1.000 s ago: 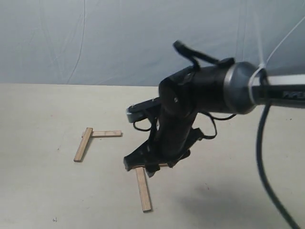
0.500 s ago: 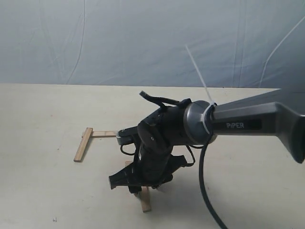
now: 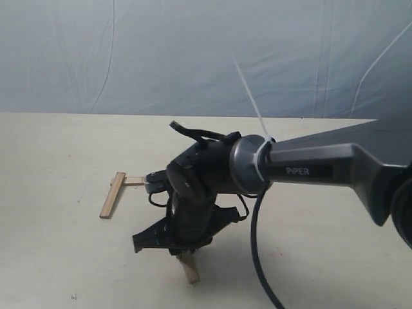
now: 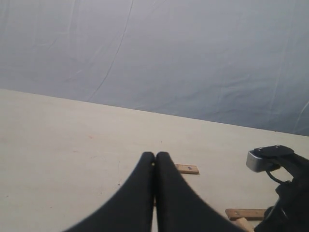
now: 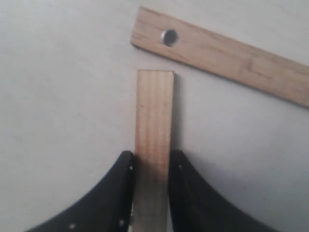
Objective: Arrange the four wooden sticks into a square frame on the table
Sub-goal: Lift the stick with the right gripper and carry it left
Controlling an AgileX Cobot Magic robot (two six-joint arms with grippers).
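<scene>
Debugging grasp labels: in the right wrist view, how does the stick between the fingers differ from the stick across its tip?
The gripped stick is clamped in the right gripper; the holed stick lies free. The holed stick shows a hole near its end; the gripped stick's visible part shows none. The gripped stick's end points at the holed stick's side, with a thin gap between them. Both are flat, light-brown wood.

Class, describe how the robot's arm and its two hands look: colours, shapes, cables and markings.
The right arm is a dark grey tube lettered PiPER in white, with a silver collar, a white zip tie and a black cable. Both the left hand and right hand have smooth, black, curved fingers.
</scene>
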